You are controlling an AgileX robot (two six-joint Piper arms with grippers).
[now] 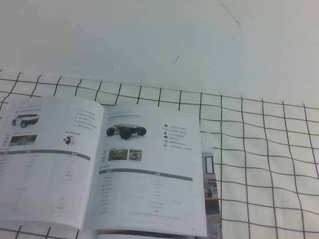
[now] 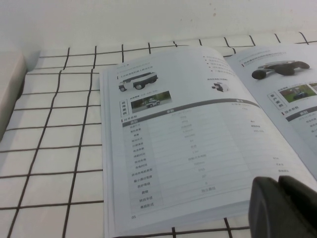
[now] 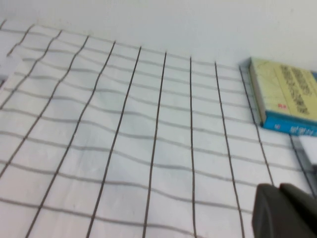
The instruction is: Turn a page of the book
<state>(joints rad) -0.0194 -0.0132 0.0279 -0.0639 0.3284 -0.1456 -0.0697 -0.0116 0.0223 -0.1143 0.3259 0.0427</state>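
The book (image 1: 102, 168) lies open on the grid cloth (image 1: 271, 171), nearer my left side. The page (image 1: 149, 174), printed with a black wheeled vehicle, looks thin, glossy, limp and slippery; I judge its free outer corner the best hold. My left gripper (image 2: 285, 208) hovers just beside the book, my right gripper (image 3: 287, 213) over bare cloth; the jaws of both are closed. Little print is legible.

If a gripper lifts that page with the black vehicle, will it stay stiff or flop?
Probably flop: the page looks a single thin sheet, bowing near the book's spine. It looks glossy, so perhaps slippery. The left gripper sits near the book's edge; the right gripper hangs over bare cloth.
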